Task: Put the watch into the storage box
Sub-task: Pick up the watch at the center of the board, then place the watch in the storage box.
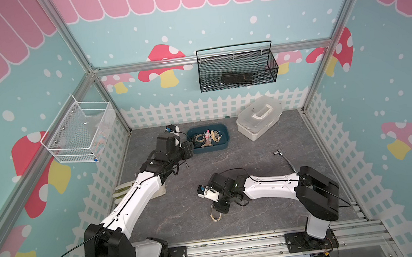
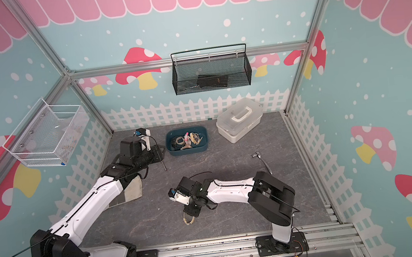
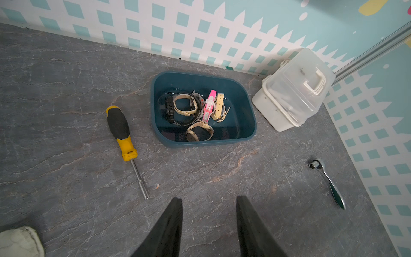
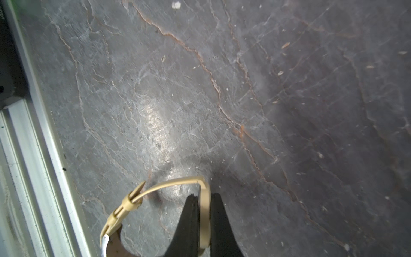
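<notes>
Currently one beige watch (image 4: 203,213) is clamped in the right pincer (image 4: 204,200), low over open surface (image 4: 289,89). Left pincer (image 3: 209,204) stands apart, empty. Storage box (image 3: 249,131), far, holds about five watches.

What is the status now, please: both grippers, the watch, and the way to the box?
Right gripper shut on beige-strapped watch, near front rail. Left gripper open, empty. Dark teal plastic storage box holds several watches; no obstacle seen between.

The right gripper (image 4: 205,200) points down with jaws pinched nearly together, while the left gripper (image 3: 209,205) hovers with jaws parted.
</notes>
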Available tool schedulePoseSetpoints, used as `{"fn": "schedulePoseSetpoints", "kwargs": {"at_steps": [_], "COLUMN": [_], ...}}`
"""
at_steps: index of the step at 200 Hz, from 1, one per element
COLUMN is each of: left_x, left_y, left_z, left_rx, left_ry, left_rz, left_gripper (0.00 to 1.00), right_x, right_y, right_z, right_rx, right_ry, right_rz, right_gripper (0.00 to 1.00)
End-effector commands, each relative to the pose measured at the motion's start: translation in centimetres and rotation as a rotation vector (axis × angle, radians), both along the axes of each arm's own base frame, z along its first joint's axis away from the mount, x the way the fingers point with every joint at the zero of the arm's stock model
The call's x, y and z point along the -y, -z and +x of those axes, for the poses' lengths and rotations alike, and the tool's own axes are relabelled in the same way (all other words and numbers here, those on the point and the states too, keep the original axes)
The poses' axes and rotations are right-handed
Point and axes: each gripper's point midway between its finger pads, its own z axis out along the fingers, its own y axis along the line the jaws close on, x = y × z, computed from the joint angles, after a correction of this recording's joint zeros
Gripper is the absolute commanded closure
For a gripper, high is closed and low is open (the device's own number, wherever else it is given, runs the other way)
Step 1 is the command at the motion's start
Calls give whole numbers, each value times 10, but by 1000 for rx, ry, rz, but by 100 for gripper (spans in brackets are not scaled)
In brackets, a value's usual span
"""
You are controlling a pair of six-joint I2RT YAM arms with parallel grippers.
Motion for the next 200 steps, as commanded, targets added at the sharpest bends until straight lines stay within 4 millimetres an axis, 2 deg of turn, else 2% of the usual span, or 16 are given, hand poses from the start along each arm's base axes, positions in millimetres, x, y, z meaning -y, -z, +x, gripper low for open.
{"fn": "schedulePoseSetpoints", "kwargs": {"at_steps": [1,23,61,93,114,135,139,141,143,174,190,200], "left_x": [-4,-3,-9,-13,-11,-9,-9,-9,-9,-12,-13,-13], "left_y": [-6,-6,-15,-18,-18,-17,-18,-18,-19,-21,-21,-19], "left_z": [0,-1,-5,-8,-10,-11,-11,-12,-12,-13,-14,-14], "left_rx": [21,19,43,62,61,60,62,62,65,78,79,74], "left_ry": [-7,-3,-21,-36,-29,-23,-25,-24,-24,-39,-40,-40], "left_rz": [-1,-2,22,48,61,72,74,75,76,100,106,110], "left_gripper": [57,57,57,57,57,57,57,57,57,57,57,57], "right_x": [1,9,30,49,56,55,55,52,51,31,22,15], "right_y": [-36,-74,-147,-189,-204,-209,-217,-206,-204,-199,-189,-191], "right_z": [29,71,149,209,245,276,279,284,287,321,340,349], "right_rx": [120,225,325,418,430,430,436,421,417,411,410,413], "right_ry": [10,51,185,308,378,419,423,423,424,430,436,437], "right_rz": [48,54,209,252,287,319,337,326,327,373,368,376], "right_gripper": [99,100,100,100,100,100,100,100,100,100,100,100]}}
